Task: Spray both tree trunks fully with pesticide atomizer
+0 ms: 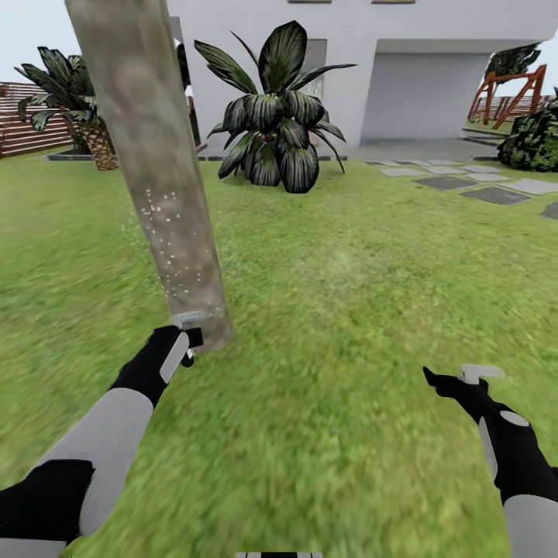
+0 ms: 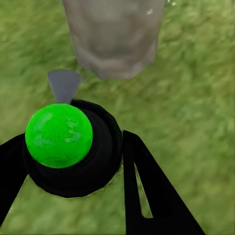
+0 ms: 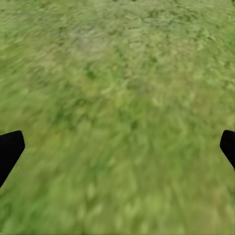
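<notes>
A thick, leaning, mottled grey-brown tree trunk [image 1: 167, 194] rises from the lawn at the left of the head view. White pesticide specks [image 1: 167, 225] dot its lower half. My left gripper [image 1: 182, 345] hangs just in front of the trunk's base, shut on the pesticide atomizer [image 1: 188, 329]. The left wrist view has the atomizer [image 2: 68, 147] as a dark body with a bright green dot, held between the black fingers [image 2: 152, 191], its grey nozzle pointing at the trunk base [image 2: 115, 39]. My right gripper [image 1: 457, 380] is open over bare grass, with nothing inside [image 3: 117, 147].
A scaly palm [image 1: 93, 132] and a slat fence [image 1: 23, 116] stand at the far left. A large dark broad-leafed plant [image 1: 279, 116] grows before the white house [image 1: 403, 70]. Stepping stones [image 1: 480, 186] and a shrub [image 1: 535, 139] lie at the right. Lawn spreads around me.
</notes>
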You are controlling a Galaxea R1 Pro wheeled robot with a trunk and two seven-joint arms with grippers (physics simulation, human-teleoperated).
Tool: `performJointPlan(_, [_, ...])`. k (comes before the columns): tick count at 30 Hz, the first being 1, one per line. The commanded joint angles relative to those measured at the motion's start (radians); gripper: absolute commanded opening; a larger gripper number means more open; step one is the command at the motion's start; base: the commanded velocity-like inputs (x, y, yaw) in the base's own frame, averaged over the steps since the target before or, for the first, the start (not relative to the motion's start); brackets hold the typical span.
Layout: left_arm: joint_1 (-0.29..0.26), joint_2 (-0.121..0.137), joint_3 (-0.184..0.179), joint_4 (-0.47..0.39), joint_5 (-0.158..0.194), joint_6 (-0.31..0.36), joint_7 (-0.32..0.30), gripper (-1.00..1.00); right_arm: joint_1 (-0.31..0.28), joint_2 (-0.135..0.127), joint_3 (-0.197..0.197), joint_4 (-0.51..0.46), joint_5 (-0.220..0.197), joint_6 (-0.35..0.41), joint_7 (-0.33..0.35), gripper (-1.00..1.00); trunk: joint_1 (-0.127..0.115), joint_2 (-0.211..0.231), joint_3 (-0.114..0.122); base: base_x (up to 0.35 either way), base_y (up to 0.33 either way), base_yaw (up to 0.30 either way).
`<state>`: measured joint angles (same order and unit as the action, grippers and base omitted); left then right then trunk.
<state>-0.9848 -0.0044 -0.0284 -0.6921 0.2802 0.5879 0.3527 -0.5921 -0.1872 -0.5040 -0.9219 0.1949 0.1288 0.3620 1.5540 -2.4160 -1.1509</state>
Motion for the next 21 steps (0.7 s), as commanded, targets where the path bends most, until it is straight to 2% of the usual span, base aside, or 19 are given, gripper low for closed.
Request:
performJointPlan(1, [0.002, 0.000, -0.001, 0.001, 0.000, -0.011, 0.000, -1.00, 0.000, 0.000, 0.000, 0.001, 0.000, 0.000, 0.000, 1.00, 0.000, 0.000, 0.000, 0.000, 0.000, 0.273])
performJointPlan(4, [0.009, -0.002, -0.003, 0.004, 0.000, -0.017, 0.000, -1.00, 0.000, 0.000, 0.001, 0.000, 0.000, 0.000, 0.000, 1.00, 0.000, 0.000, 0.000, 0.095, -0.053, 0.166])
performJointPlan(10, [0.018, -0.002, -0.002, 0.032, 0.000, -0.025, 0.001, -1.00, 0.000, 0.000, 0.000, 0.000, 0.000, 0.000, 0.000, 1.00, 0.000, 0.000, 0.000, 0.228, -0.169, 0.020])
performJointPlan(12, [0.018, -0.002, -0.002, 0.067, 0.000, -0.082, 0.002, -1.00, 0.000, 0.000, 0.001, 0.000, 0.000, -0.001, 0.000, 1.00, 0.000, 0.000, 0.000, 0.240, -0.175, 0.211])
performJointPlan(14, [0.018, -0.002, -0.002, 0.085, 0.000, -0.098, 0.002, -1.00, 0.000, 0.000, 0.001, 0.000, 0.000, -0.001, 0.000, 1.00, 0.000, 0.000, 0.000, 0.240, -0.175, 0.258])
performJointPlan(21, [0.018, -0.007, -0.005, 0.094, 0.001, -0.107, 0.030, -1.00, 0.000, 0.000, 0.001, 0.000, 0.000, -0.001, 0.000, 1.00, 0.000, 0.000, 0.000, 0.226, -0.176, 0.275])
